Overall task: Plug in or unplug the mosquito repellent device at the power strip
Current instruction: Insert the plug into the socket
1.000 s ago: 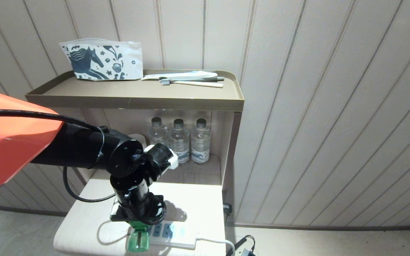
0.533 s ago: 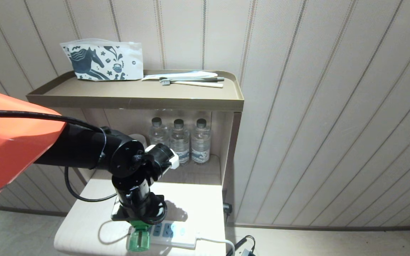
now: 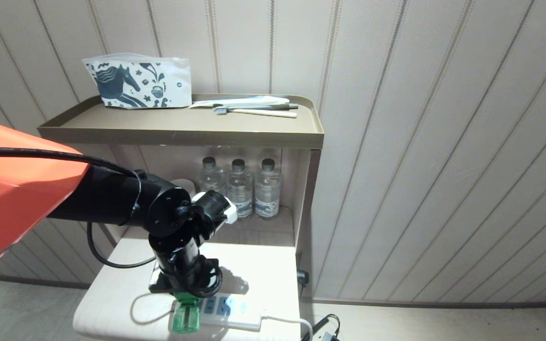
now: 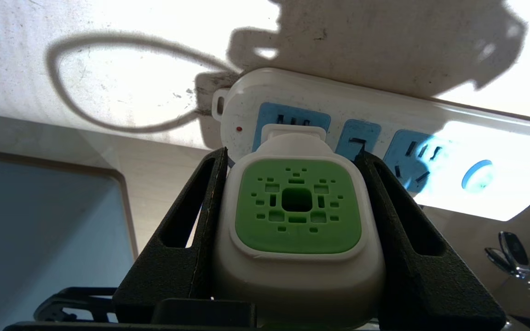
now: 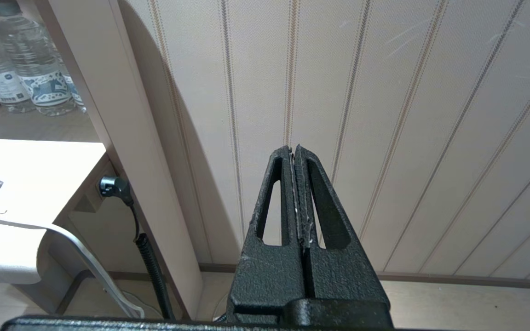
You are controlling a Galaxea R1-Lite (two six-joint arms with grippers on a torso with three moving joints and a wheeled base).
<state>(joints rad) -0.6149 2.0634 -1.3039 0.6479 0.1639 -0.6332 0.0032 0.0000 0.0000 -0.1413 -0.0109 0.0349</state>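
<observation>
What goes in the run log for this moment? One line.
left tool: shut on repellent device | device: at end socket of power strip, seating unclear | right tool: shut, parked near wall

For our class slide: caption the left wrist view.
Left gripper fingers clamp the mosquito repellent device at the power strip.

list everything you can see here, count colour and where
mosquito repellent device: one, white with green top, at the end socket of the power strip, between the left fingers
power strip: one, white with blue sockets, on the pale table
water bottles: three, clear, in the shelf's lower recess
pouch: one, white with blue horse print, on the brown shelf top
toothbrushes: a few, pale, on the shelf top
left gripper: black, shut on the device
right gripper: black, shut, facing the wall panelling
</observation>
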